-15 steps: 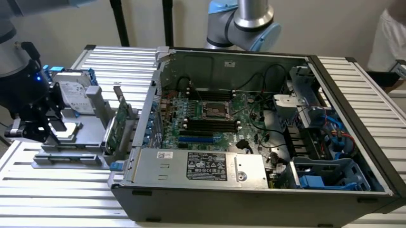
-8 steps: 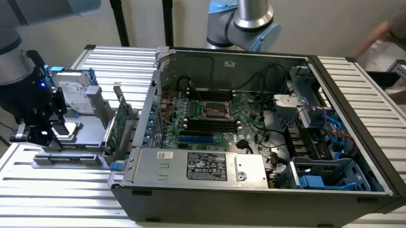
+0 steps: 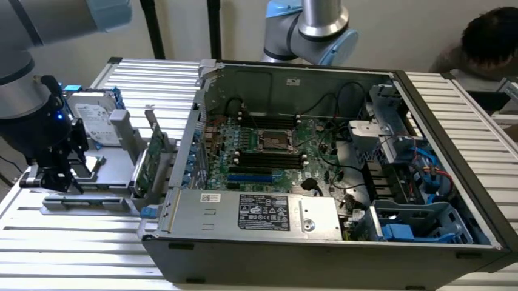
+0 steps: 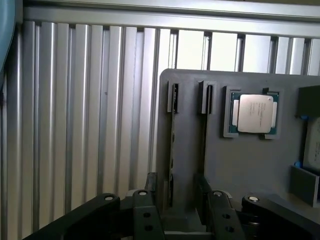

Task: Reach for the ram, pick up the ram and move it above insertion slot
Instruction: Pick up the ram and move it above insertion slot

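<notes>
The ram stands on edge in its slot of the grey holder, not lifted. Our gripper is down over its near end. The fingers are spread apart, one on either side, and neither touches it as far as we can tell.

Our read: reach about done; grasp not made; lift and carry to the insertion slot not done. The motherboard slots are well apart from the hand, inside the open PC case toward the exterior view's right.

Ahead of the fingers, past a second parallel slot, a CPU lies in its pocket; lid print unreadable. The hard drive label and power supply stickers carry text, but we can read none of it.
</notes>
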Tool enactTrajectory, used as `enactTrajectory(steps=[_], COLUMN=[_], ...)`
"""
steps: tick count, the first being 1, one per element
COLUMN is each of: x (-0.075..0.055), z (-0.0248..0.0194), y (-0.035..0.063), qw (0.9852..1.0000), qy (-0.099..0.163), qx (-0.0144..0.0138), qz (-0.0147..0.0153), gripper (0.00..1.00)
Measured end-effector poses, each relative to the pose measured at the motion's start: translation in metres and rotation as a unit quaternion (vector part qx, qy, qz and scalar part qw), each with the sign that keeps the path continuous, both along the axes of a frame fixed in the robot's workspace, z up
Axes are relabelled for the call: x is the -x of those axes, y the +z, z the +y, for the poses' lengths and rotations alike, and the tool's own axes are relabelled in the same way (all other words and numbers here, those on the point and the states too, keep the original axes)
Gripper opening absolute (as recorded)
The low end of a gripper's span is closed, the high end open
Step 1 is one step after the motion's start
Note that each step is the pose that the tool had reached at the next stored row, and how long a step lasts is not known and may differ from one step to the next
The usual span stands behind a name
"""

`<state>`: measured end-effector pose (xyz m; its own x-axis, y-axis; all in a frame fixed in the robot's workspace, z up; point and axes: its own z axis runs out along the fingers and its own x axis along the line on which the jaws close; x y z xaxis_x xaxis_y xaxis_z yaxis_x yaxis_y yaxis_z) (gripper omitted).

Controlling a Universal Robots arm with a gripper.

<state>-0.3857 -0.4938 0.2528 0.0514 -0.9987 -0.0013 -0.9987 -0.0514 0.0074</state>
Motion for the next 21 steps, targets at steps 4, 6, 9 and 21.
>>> enactTrajectory(steps=[4, 6, 9, 21], x=[0.001, 0.001, 0.002, 0.003], z=[0.0000, -0.0001, -0.0007, -0.0043], y=[-0.0072, -0.0110, -0.0164, -0.0383], qw=[1.0000, 1.0000, 1.0000, 1.0000], qy=[0.000, 0.000, 0.000, 0.000], qx=[0.0000, 0.0000, 0.0000, 0.0000], qz=[-0.0001, -0.0001, 0.0000, -0.0001], gripper=[0.42, 0.42, 0.42, 0.42])
